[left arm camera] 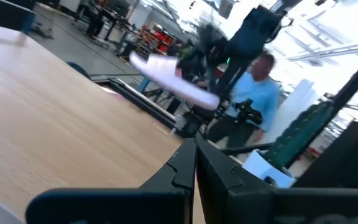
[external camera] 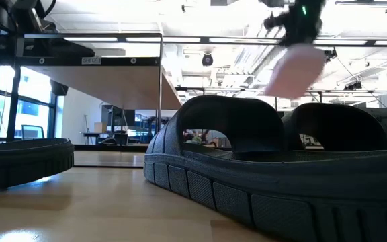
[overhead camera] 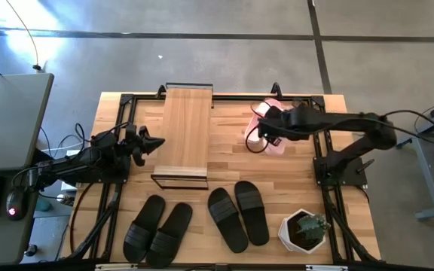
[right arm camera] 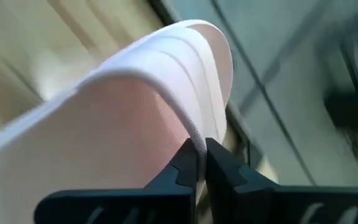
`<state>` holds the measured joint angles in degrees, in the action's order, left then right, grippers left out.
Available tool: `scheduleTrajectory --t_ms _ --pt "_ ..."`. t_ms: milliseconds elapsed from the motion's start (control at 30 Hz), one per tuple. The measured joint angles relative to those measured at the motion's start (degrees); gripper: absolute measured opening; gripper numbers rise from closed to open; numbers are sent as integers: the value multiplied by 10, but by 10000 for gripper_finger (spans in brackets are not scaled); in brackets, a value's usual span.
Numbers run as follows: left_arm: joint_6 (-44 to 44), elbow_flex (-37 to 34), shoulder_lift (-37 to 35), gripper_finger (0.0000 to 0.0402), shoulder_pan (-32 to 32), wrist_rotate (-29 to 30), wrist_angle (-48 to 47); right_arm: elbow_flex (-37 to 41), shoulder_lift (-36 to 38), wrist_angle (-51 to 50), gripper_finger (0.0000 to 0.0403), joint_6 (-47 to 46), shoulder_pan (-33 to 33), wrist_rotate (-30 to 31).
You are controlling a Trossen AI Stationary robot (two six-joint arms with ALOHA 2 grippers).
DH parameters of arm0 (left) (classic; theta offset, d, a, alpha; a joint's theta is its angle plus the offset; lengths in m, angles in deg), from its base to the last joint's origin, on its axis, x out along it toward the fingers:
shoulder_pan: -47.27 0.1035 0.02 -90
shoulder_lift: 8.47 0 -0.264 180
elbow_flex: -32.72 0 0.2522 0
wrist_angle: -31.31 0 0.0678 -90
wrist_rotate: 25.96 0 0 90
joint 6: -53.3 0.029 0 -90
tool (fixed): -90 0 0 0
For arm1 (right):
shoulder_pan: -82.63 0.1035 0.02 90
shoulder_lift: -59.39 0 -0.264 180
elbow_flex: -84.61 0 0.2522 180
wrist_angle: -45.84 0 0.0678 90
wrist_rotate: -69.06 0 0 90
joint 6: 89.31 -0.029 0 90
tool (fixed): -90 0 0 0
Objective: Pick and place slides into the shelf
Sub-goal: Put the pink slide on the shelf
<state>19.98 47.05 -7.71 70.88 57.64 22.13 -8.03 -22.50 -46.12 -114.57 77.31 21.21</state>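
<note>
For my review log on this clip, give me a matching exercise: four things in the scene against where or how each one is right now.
Things:
1. pink slide
2. shelf
3. potted plant
4. left gripper

States:
A. shut on nothing, beside the shelf's left edge
B. pinched by the strap in the right gripper, lifted off the table
C. plank top bare
D. near the table's front right corner

Pairs: 1-B, 2-C, 3-D, 4-A

Overhead; table-level; two wrist close-ups
</note>
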Motion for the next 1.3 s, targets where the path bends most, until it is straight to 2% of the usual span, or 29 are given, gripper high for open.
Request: scheduleTrajectory --t_ms 167,267,333,433,500,600,767,933,1133,1300 --pt "-1 0 0 3 0 -13 0 -100 10 145 0 216 30 -18" --pt "-1 0 0 3 0 -22 0 -134 4 262 0 399 43 -80" --pt "-1 0 0 3 0 -30 1 -144 -7 339 0 533 48 -136" --pt "-1 0 0 3 0 -44 1 -145 -29 435 0 720 51 -187" --pt "-1 0 0 3 0 -58 9 -145 -52 485 0 815 48 -194" --pt "-1 0 0 3 0 -91 34 -145 -92 560 0 910 31 -210" --pt "-1 0 0 3 0 -133 69 -145 -151 633 0 932 -16 -316" --pt "-1 0 0 3 0 -136 69 -145 -191 677 0 932 -66 -398" --pt "10 0 0 3 0 -136 69 -150 -241 732 0 937 -111 -478" --pt "15 0 0 3 0 -136 69 -213 -306 723 0 937 -127 -511"
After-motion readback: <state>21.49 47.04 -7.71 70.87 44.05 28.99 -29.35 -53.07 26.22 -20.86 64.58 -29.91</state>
